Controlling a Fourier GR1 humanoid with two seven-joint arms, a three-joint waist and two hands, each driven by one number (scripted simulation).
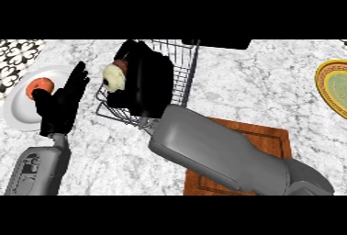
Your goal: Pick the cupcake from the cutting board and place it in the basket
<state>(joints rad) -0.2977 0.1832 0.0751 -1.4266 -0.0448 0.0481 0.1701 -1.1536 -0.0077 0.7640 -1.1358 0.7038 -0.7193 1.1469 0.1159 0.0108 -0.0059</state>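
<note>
Now right hand [146, 85] curled round cupcake [113, 77] — pale cream top, brown base — over wire basket [184, 69]; left hand [59, 105] open, resting.

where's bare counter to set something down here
Bare counter lies between the basket and the yellow plate, and between the left forearm and the cutting board. Crowded around the white plate and left hand.

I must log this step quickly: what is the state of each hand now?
Left hand: open, fingers up, holding nothing, at the view's left.
Right hand: closed round the cupcake, over the wire basket.
</note>
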